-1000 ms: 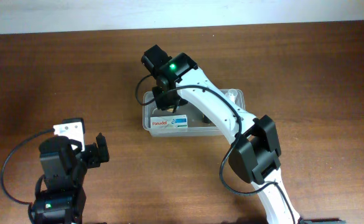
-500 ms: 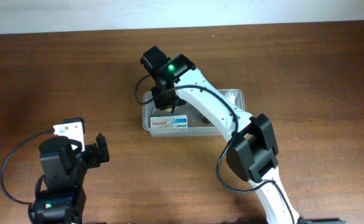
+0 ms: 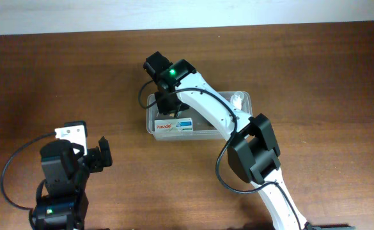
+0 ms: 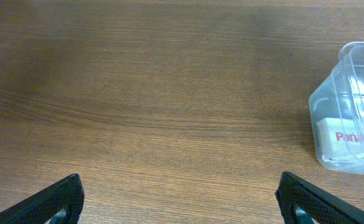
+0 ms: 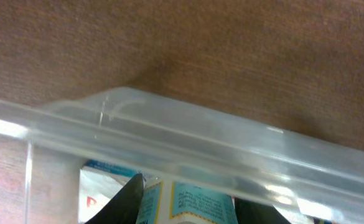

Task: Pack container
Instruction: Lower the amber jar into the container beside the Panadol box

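Note:
The container (image 3: 202, 133) is a clear plastic tub in the middle of the table, and its left end shows in the left wrist view (image 4: 350, 87). A white Panadol box (image 3: 174, 126) lies inside at the left end (image 4: 351, 140). My right gripper (image 3: 167, 106) reaches down into that end. In the right wrist view it (image 5: 191, 208) is shut on a small pack with a light-blue label (image 5: 197, 200), just behind the tub's rim (image 5: 188, 144). My left gripper (image 3: 101, 157) stands open and apart at the near left, with only bare wood between its fingertips (image 4: 66, 196).
Something small and white (image 3: 238, 99) lies in the tub's right end, partly hidden by the right arm (image 3: 212, 112). The brown wooden table (image 4: 169, 93) stretches between my left gripper and the tub. The table's far edge meets a pale wall (image 3: 187, 13).
The right arm's elbow has swung a little to the left. Its gripper stays in the tub's left end, still holding the pack. The left arm has not moved.

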